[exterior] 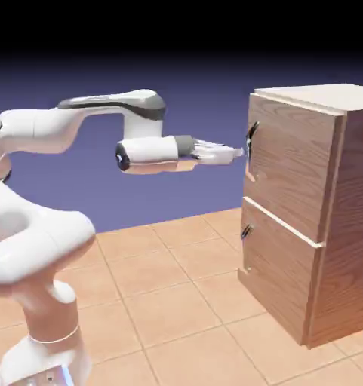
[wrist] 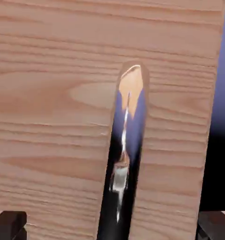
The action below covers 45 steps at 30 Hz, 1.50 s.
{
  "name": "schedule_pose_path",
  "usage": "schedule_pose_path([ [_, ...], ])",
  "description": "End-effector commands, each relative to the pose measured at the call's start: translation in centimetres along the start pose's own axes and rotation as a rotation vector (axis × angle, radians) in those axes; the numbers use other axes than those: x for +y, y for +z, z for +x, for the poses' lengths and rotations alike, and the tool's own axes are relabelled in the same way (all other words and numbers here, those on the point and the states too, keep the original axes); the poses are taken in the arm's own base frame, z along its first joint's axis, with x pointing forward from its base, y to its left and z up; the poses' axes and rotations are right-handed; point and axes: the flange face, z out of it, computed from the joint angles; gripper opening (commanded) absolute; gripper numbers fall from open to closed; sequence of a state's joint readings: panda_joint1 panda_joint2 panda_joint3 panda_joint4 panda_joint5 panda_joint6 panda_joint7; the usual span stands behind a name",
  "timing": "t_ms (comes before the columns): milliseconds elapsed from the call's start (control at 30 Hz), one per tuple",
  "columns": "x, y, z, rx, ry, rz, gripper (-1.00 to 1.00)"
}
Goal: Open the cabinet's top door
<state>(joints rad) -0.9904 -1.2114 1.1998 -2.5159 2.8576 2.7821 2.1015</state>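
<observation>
The top door (exterior: pixel 290 170) looks rigid and hinged; its 1 glossy metal handle (wrist: pixel 125 154) (likely slippery) suits gripping mid-length. The hand (exterior: pixel 239 154) is released, empty.

Exterior view: side-on from beside the arm, facing right toward the cabinet (exterior: pixel 309 211). Hand view: very close, facing the top door (wrist: pixel 53 117); both show its handle (wrist: pixel 126 154).
</observation>
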Motion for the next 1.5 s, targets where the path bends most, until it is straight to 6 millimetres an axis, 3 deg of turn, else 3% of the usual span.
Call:
schedule_pose_path([
  [0,-0.1,0.1,0.2,-0.005,0.019,-0.002,0.00],
  [33,-0.1,0.1,0.2,-0.005,0.019,-0.002,0.00],
  [200,-0.1,5.1,0.2,-0.005,0.018,-0.001,0.00],
  [233,-0.1,5.1,0.2,-0.005,0.018,-0.001,-1.00],
  [533,-1.9,1.5,-1.5,0.101,0.018,-0.109,-1.00],
  [933,-3.2,-0.6,-2.7,0.166,0.018,-0.176,-1.00],
  [1467,-8.5,-6.1,-7.8,0.387,0.017,-0.401,-1.00],
])
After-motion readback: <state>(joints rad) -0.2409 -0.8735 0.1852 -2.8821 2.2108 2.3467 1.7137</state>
